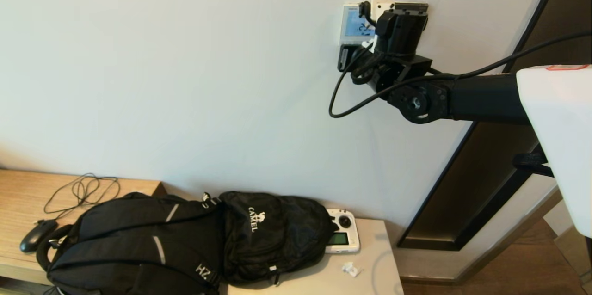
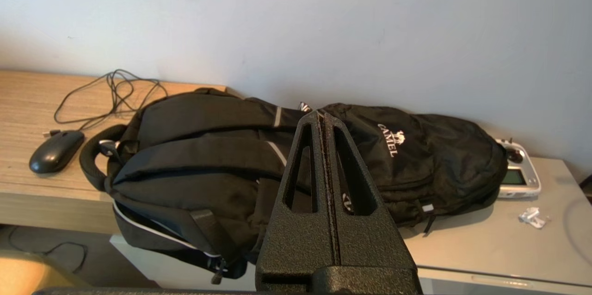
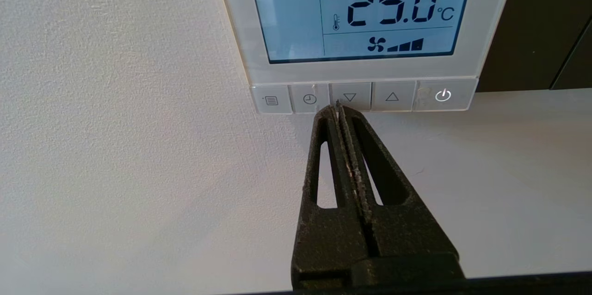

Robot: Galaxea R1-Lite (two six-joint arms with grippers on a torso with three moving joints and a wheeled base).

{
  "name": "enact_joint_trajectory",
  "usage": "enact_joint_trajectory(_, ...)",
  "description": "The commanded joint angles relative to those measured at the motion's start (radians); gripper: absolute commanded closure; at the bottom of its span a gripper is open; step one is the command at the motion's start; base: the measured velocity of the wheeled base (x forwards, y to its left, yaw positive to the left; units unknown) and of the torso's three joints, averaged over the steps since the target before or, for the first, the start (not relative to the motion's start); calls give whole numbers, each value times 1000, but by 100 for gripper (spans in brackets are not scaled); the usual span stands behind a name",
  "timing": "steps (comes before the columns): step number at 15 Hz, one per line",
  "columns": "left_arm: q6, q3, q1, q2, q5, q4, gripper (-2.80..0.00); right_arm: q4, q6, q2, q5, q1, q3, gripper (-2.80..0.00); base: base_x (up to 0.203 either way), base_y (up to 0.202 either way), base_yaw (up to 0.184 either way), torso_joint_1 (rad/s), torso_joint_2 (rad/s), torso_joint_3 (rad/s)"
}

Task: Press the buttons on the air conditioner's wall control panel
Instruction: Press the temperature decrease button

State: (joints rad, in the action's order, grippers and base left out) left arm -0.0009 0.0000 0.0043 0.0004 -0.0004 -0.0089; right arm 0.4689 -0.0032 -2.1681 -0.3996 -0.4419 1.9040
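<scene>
The air conditioner's wall control panel (image 3: 370, 73) is a white square thermostat on the wall; its lit blue screen (image 3: 360, 8) reads 25.0 °C with a fan icon. The buttons (image 3: 392, 96) run in a row under the screen: menu, clock, down arrow, up arrow, power. My right gripper (image 3: 336, 106) is shut and empty, its tips at the row's lower edge, at the seam between the clock button (image 3: 309, 99) and the down-arrow button (image 3: 350, 97). In the head view the right wrist (image 1: 400, 31) covers part of the panel (image 1: 354, 22). My left gripper (image 2: 322, 115) is shut and empty, parked above a backpack.
A glossy black switch plate (image 3: 536, 22) adjoins the thermostat. Below, two black backpacks lie across a desk and a grey side table (image 1: 370, 276), with a white handheld controller (image 1: 342, 237), a mouse (image 1: 37, 235) and a cable. A dark door frame (image 1: 485, 170) stands right.
</scene>
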Motion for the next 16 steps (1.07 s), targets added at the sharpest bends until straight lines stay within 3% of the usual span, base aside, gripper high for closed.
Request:
enact_joint_trajectory(1, -1, 0, 0, -2, 0, 0, 0, 4, 0, 3, -2, 0, 1, 0, 0, 0, 0, 0, 0, 0)
enact_joint_trajectory(11, -1, 0, 0, -2, 0, 0, 0, 15, 14, 10, -3, -5, 0, 0, 0, 0, 0, 0, 0, 0)
enact_joint_trajectory(16, -1, 0, 0, -2, -1, 0, 0, 67, 28, 113, -1, -26, -78, 0, 0, 0, 0, 0, 0, 0)
